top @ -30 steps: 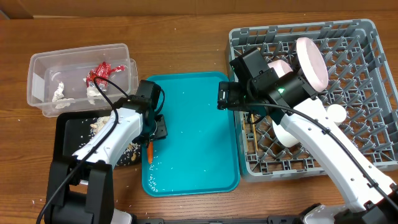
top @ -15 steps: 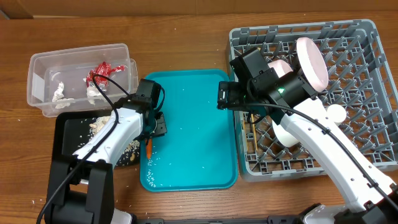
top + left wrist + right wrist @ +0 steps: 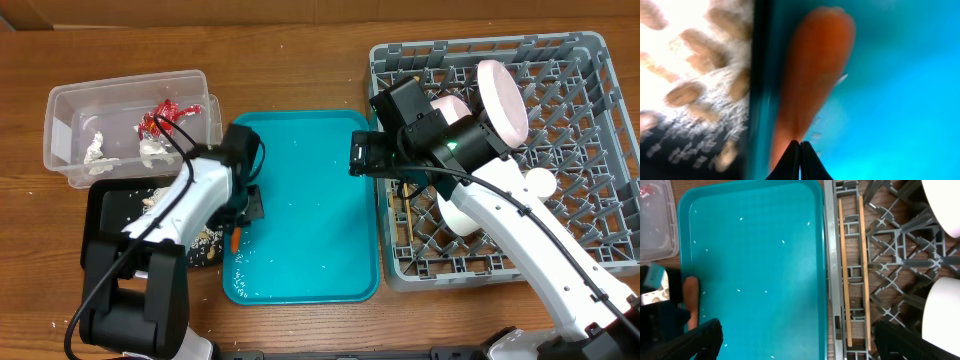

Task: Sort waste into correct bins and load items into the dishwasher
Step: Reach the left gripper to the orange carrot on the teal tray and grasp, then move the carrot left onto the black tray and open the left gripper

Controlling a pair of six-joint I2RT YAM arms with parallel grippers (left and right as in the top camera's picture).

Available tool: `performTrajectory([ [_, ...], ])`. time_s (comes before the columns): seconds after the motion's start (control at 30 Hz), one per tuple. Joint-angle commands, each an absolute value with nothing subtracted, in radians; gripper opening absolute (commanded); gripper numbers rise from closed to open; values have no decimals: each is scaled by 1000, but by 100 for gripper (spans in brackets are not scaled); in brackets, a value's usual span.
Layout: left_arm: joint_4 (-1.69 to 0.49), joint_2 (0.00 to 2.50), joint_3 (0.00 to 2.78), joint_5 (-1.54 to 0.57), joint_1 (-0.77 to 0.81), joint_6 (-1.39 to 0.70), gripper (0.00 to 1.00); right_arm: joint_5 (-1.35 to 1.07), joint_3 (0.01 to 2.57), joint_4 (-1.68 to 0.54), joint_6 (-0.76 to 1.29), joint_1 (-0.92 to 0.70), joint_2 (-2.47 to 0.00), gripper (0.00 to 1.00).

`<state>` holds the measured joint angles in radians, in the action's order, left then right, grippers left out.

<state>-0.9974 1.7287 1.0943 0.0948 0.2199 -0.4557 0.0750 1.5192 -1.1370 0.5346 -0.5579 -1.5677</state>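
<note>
An orange carrot piece (image 3: pixel 233 240) lies at the left rim of the teal tray (image 3: pixel 310 210). In the left wrist view the carrot (image 3: pixel 812 75) fills the middle, right against the tray's rim. My left gripper (image 3: pixel 800 150) is shut, its tips touching the carrot's near end; in the overhead view it (image 3: pixel 247 205) is at the tray's left edge. My right gripper (image 3: pixel 810 340) is open and empty, hovering over the tray's right edge next to the grey dish rack (image 3: pixel 480 45). The carrot (image 3: pixel 691 297) also shows in the right wrist view.
A black bin (image 3: pixel 110 205) with rice and food scraps sits left of the tray. A clear container (image 3: pixel 130 120) behind it holds a red wrapper and tissues. The rack holds a pink plate (image 3: pixel 500 100), a white cup (image 3: pixel 460 215) and two chopsticks (image 3: pixel 845 270).
My left arm has swung left, and the carrot and the tray have shifted slightly left toward the black bin. The right arm has not moved.
</note>
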Motion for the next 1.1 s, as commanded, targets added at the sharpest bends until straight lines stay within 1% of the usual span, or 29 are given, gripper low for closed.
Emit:
performTrajectory([
  [0.0, -1085, 1715, 1277, 126, 213, -422, 4, 74, 1524, -1126, 522, -561, -1562, 100],
  [0.03, -1135, 1711, 1336, 117, 214, -416, 4, 76, 1524, -1124, 522, -561, -1562, 100],
  [0.2, -1223, 1699, 1457, 99, 218, -389, 4, 76, 1524, -1135, 522, -561, -1562, 100],
  [0.43, -1323, 1693, 1525, 92, 218, -388, 4, 77, 1524, -1129, 522, -561, -1562, 100],
  [0.53, -1378, 1664, 1545, 93, 218, -373, 4, 126, 1524, -1122, 522, -561, -1562, 100],
  [0.67, -1431, 1573, 1556, 90, 218, -373, 4, 194, 1524, -1113, 522, -561, -1562, 100],
  [0.9, -1513, 1353, 1556, 68, 218, -374, 4, 189, 1524, -1049, 523, -561, -1562, 100],
  [1.07, -1527, 1258, 1555, 49, 218, -374, 4, 189, 1524, -1010, 523, -561, -1562, 100],
])
